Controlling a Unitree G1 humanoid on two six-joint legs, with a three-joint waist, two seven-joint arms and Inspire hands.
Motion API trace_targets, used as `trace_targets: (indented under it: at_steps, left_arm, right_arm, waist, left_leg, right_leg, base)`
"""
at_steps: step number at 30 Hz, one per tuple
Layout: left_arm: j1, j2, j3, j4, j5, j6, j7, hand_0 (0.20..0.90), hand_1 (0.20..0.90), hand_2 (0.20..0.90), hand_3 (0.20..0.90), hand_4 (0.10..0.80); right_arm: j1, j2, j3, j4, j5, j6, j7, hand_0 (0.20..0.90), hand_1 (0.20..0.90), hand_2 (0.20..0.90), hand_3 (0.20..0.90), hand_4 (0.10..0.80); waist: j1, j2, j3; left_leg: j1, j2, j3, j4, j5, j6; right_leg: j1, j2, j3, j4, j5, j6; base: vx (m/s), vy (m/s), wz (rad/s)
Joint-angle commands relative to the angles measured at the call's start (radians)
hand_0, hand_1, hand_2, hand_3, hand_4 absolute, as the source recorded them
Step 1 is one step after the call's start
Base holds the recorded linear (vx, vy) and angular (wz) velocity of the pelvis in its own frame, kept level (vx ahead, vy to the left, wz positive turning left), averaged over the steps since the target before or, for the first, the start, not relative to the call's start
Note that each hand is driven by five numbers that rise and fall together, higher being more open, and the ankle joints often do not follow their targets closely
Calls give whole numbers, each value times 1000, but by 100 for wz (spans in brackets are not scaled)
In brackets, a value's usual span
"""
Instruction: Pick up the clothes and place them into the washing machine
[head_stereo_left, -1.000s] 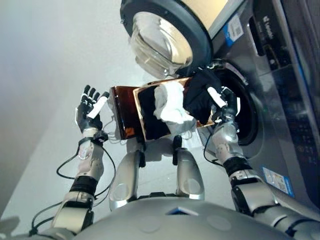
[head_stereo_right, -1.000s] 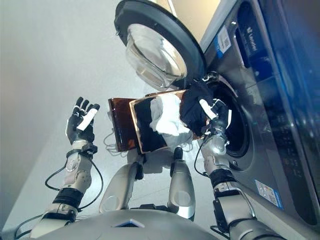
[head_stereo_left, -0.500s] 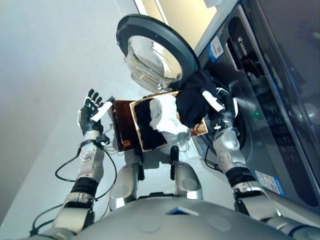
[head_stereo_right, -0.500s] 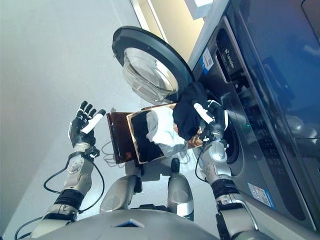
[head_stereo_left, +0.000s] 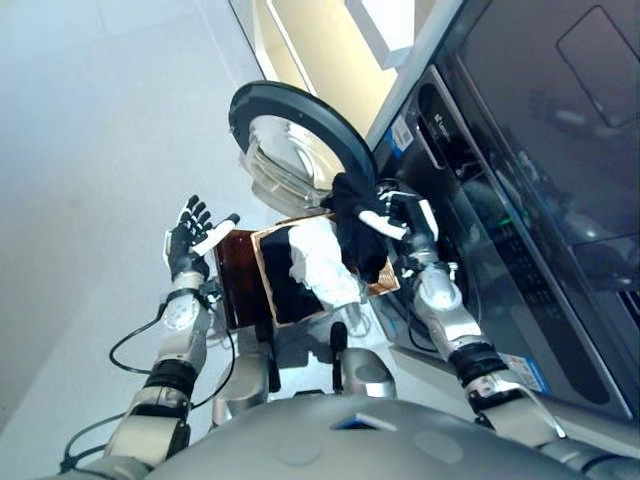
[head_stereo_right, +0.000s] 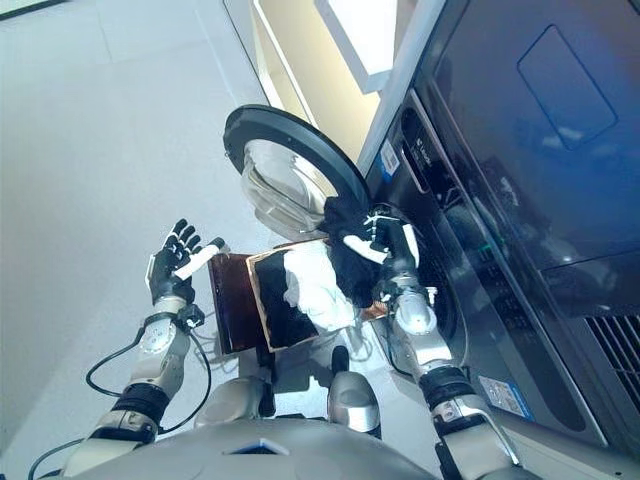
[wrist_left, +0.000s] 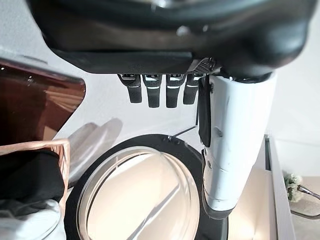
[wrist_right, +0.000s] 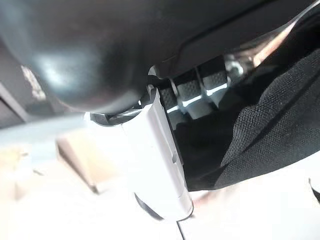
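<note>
**Loading a dark garment: lift-and-carry step**

The washing machine (head_stereo_left: 500, 230) is standing at the right of the scene, and its round door (head_stereo_left: 290, 135) is swinging wide open toward the far left. The drum opening is lying just behind the raised right hand and is mostly hidden by it.

A brown basket (head_stereo_left: 245, 285) is sitting on the floor (head_stereo_left: 90, 150) in front of the machine, between the two arms. White clothes (head_stereo_left: 318, 262) are lying in it over more dark cloth.

The right hand (head_stereo_right: 392, 240) is grasping a black garment (head_stereo_left: 352, 225), fingers and thumb curled into the cloth; the garment is hanging from the hand above the basket's right edge, close to the machine front.

The left hand (head_stereo_left: 192, 238) is hovering left of the basket, fingers spread and released, holding nothing.

Procedure, as judged: carry the garment right, into the drum opening, keeping the trailing cloth clear of the basket rim and door seal. Release only once the bulk is inside; a hanging tail could slip out.

The floor is pale, smooth and glossy. A bright, cream-coloured wall is showing beyond the door.
</note>
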Motion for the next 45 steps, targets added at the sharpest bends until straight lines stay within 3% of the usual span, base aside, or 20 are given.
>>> trace_targets:
  at_steps: [1, 14, 25, 27, 36, 45]
  left_arm:
    - [-43, 22, -2, -44, 35, -79, 10, 900, 900, 900, 900, 800]
    - [-32, 50, 8, 15, 58, -67, -41, 900, 900, 900, 900, 800]
    - [-81, 48, -111, 68, 236, -57, 0, 900, 900, 900, 900, 800]
    - [-122, 47, -167, 80, 307, -57, 28, 900, 900, 900, 900, 800]
    - [-174, 21, -282, 69, 356, -58, 11, 900, 900, 900, 900, 800]
    - [-200, 20, -336, 78, 309, -59, -70, 900, 900, 900, 900, 800]
  right_arm:
    - [-89, -10, -32, -85, -34, -81, -17, 200, 200, 200, 200, 300]
    - [-56, -75, -133, -278, 35, -103, 37, 200, 200, 200, 200, 300]
    - [-100, -96, -161, -256, 45, -102, 21, 200, 200, 200, 200, 300]
    - [-125, -82, -151, -226, 48, -106, -2, 200, 200, 200, 200, 300]
    - [-177, -73, -114, -263, 82, -106, 5, 200, 200, 200, 200, 300]
    - [-215, -97, -74, -303, 147, -100, 63, 200, 200, 200, 200, 300]
  waist:
    - [19, 8, -79]
    - [27, -9, -155]
    - [32, -12, -190]
    - [34, -12, -201]
    - [33, -15, -206]
    - [28, -18, -217]
  left_leg:
    - [26, 24, -19, 82, -102, -81]
    - [90, 27, -8, 31, -95, -84]
    - [129, 32, -23, -13, -74, -91]
    - [132, 33, -27, -19, -70, -94]
    - [135, 30, -39, -14, -72, -91]
    - [148, 32, -38, -11, -76, -91]
  right_leg:
    - [-89, -21, -17, 17, 111, -6]
    - [-38, -14, -19, -14, 121, 5]
    - [1, -13, -42, -35, 117, 7]
    - [11, -14, -48, -40, 118, 8]
    - [12, -16, -52, -32, 118, 8]
    - [23, -16, -48, -32, 116, 8]
  base:
    - [-7, 40, 7]
    - [2, 2, 1]
    - [1, -1, 1]
    - [3, -1, 3]
    - [-6, -3, 5]
    - [3, 1, 0]
